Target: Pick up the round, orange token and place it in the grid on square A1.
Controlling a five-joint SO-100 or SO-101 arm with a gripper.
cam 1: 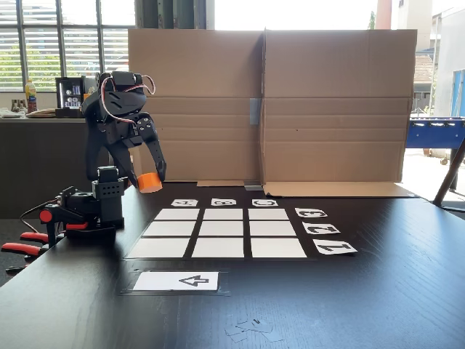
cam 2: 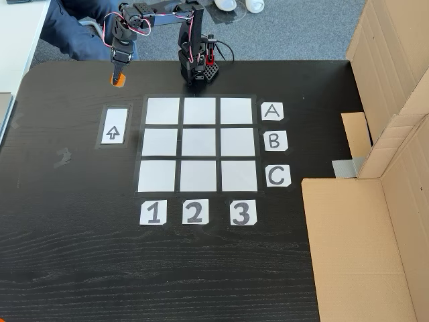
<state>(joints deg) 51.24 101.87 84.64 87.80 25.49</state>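
Token [cam 2: 118, 80] beyond grid [cam 2: 199, 144] corner

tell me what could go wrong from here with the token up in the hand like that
The hand holds the orange token by its tips only, off the table, so it could slip out in transit. It hangs outside the grid, near the arrow card; square A1 has look-alike neighbours, so a short move may land it in the wrong cell.

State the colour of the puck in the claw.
Bright orange puck, clearest in the fixed side view.
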